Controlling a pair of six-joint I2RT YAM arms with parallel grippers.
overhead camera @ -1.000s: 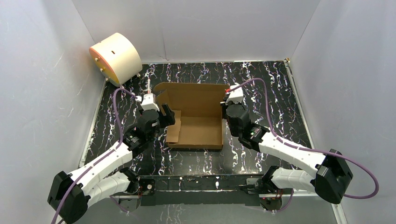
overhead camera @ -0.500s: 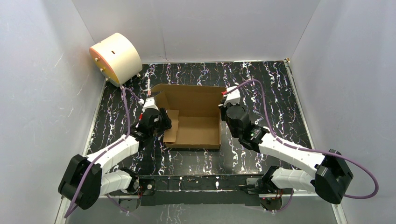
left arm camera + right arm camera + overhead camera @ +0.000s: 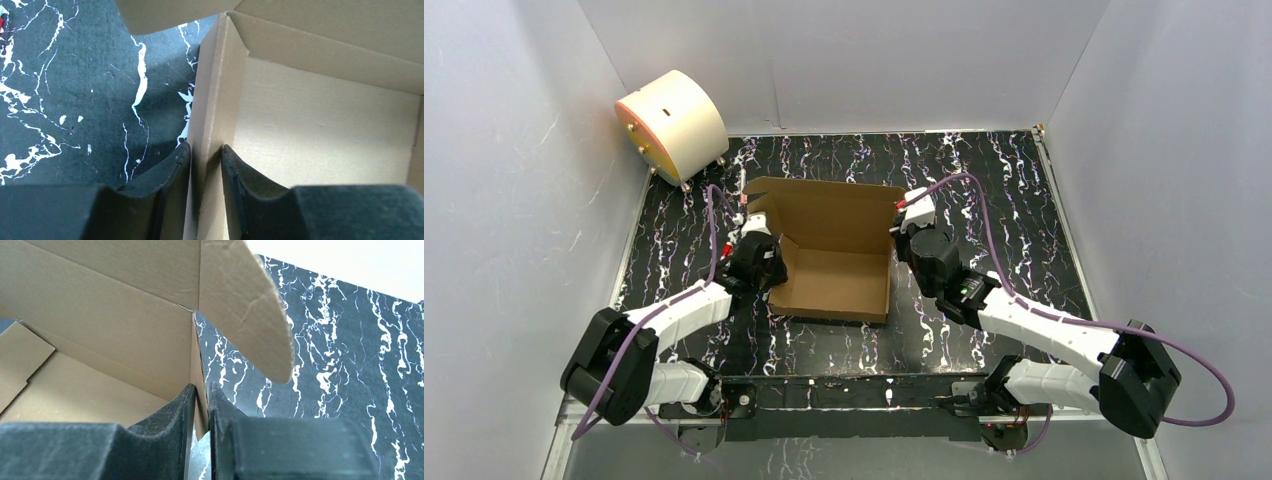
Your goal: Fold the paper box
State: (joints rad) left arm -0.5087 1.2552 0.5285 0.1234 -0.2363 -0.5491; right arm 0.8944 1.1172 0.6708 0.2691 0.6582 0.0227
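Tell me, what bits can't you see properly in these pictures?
- Top view: fingertips of the left gripper, hidden under its own wrist.
- Right wrist view: the near end of the paper box, blocked by the black body of the right gripper.
- Left wrist view: the box's opposite side wall, cut off by the right edge.
- Top view: little fittings on the cream drum, too small to name.

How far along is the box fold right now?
Done: the box has its base flat and both side walls raised. In hand: the left gripper pinches the left wall, the right gripper the right wall. Left: the lid stands open at the back, unclosed.
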